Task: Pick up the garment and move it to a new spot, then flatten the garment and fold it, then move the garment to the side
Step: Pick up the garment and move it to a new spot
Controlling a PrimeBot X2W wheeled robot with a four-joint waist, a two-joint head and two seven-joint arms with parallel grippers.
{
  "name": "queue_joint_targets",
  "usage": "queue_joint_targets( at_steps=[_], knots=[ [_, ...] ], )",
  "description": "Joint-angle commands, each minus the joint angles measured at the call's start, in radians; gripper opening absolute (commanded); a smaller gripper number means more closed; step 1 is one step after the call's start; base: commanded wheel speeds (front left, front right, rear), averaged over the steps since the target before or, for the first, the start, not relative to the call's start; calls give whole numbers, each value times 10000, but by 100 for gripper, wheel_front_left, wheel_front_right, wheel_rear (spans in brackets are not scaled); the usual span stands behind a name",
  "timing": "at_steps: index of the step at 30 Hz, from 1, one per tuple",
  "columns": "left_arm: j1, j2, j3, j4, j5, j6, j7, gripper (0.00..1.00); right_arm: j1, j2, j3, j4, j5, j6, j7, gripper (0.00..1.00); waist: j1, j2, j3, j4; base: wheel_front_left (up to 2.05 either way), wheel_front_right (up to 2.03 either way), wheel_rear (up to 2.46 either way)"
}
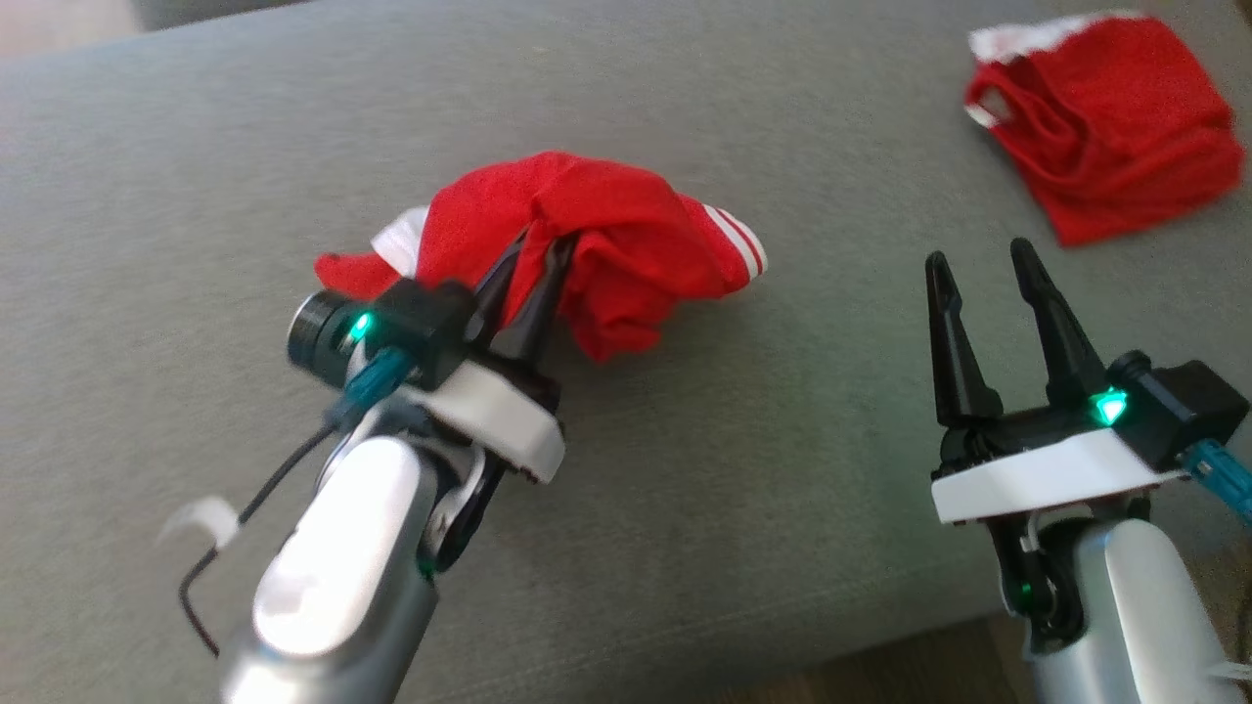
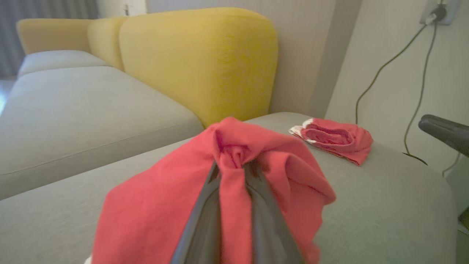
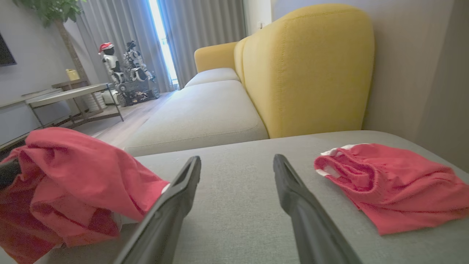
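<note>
Left gripper (image 1: 543, 244), on its pale forearm (image 1: 333, 577) nearest the head camera, has its two dark fingers drawn nearly together and clamped on a bunched red garment (image 1: 626, 225). Cloth is pinched between the fingertips and drapes over and around both fingers; the left wrist view confirms a twisted fold of the garment (image 2: 234, 154) running down between the fingers, with loose cloth falling to either side. A white striped cuff (image 1: 738, 240) sticks out of the bundle on the side toward the right arm. The bundle hangs over the middle of the grey sofa cushion (image 1: 734, 469); whether its lowest folds touch the cushion cannot be told. Right gripper (image 1: 980, 254) stands well apart from the bundle, fingers spread wide and holding nothing, poised above the cushion's near edge; in its own wrist view the right gripper (image 3: 237, 159) has bare cushion between its fingers. A second red garment (image 1: 1115, 127), folded, lies flat at the cushion's far right corner, apart from both grippers. A yellow backrest (image 2: 198, 58) rises behind the cushion.
</note>
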Motion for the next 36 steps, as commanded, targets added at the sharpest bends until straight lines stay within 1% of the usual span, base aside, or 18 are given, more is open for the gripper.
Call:
queue_joint_targets(
  at_steps=[1, 5, 9, 10, 11, 12, 13, 17, 20, 23, 27, 32, 36],
  knots=[
    [-542, 30, 236, -132, 79, -59, -8, 0, -399, 9, 263, -314, 116, 35, -162, 100, 0, 0, 446, -595, 0, 0, 0],
    [-860, -68, -145, 911, 74, -269, 250, 0, -467, 10, 330, -149, 307, 35, -341, 100, 0, 0, 704, -978, 0, 0, 0],
    [-918, -168, -460, 1722, -153, -477, 402, 0, -538, 10, 336, 33, 423, 35, -507, 100, 0, 0, 813, -1041, 0, 0, 0],
    [-923, -200, -504, 1812, -254, -519, 355, 4, -552, 10, 342, 73, 457, 35, -534, 100, 0, 0, 819, -1018, 0, 0, 0],
    [-906, -231, -578, 1895, -344, -558, 361, 36, -559, 10, 335, 112, 472, 35, -557, 100, 0, 0, 811, -963, 0, 0, 0],
    [-905, -253, -660, 1950, -395, -589, 360, 83, -568, 10, 323, 144, 477, 35, -575, 100, 0, 0, 795, -894, 0, 0, 0],
    [-907, -270, -740, 1973, -423, -614, 325, 100, -579, 10, 307, 176, 470, 35, -588, 100, 0, 0, 772, -816, 0, 0, 0],
    [-830, -285, -937, 1820, -564, -687, 87, 100, -651, 10, 293, 257, 403, 35, -599, 100, 0, 0, 631, -430, 0, 0, 0],
    [-653, -235, -857, 1484, -587, -533, -224, 100, -636, 10, 245, 287, 270, 35, -544, 100, 0, 0, 425, -59, 0, 0, 0],
    [-386, -197, -612, 1131, -691, -209, -506, 100, -518, 10, 129, 293, 97, 35, -434, 100, 0, 0, 165, 359, 0, 0, 0],
    [-195, 12, 7, 799, -813, 394, -749, 100, -424, 10, 13, 241, -5, 35, -292, 100, 0, 0, -96, 799, 0, 0, 0],
    [149, 520, 827, 640, -826, 1145, -987, 100, -335, 10, -90, 159, -77, 35, -142, 100, 0, 0, -340, 1182, 0, 0, 0],
    [556, 969, 1542, 563, -1014, 1563, -1121, 100, -243, 10, -174, 145, -83, 35, -20, 100, 0, 0, -458, 1434, 0, 0, 0]
  ],
)
